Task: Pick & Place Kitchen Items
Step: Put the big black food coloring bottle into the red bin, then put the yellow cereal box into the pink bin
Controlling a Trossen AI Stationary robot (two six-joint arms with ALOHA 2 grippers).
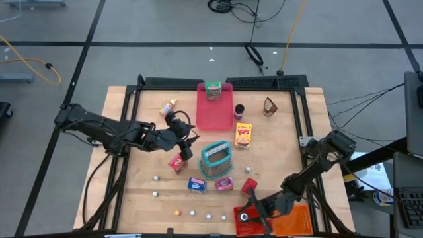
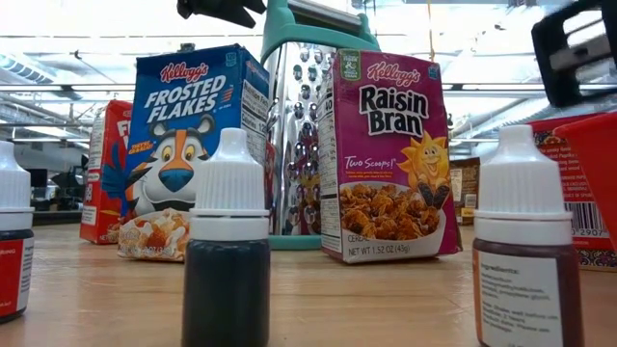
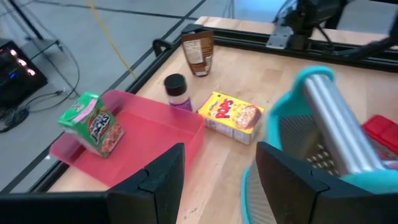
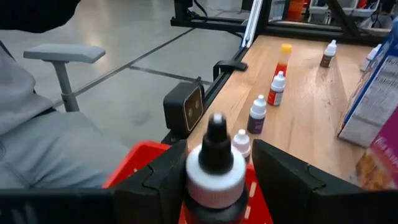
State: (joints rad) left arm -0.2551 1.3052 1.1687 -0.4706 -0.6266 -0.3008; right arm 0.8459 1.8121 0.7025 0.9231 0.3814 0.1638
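Observation:
My right gripper is at the table's near right, over the red bin, part open around a small dropper bottle with a white collar and dark tip. My left gripper hangs open mid-table between the pink tray and the teal grater, touching nothing. A green packet lies on the tray. A yellow Pops box, a dark jar, a brown packet and an orange-capped bottle rest on the table. Red, blue and pink packets lie near the grater. My right gripper has the dropper bottle loose between its two fingers, around the body just below the white collar. The bottle stands upright, tip up, in the red bin. Its base is hidden by the gripper.
An orange bin sits beside the red one at the near right corner. Several small capped bottles stand along the near edge. A black frame rail borders the table. A person's grey sleeve shows beyond the table.

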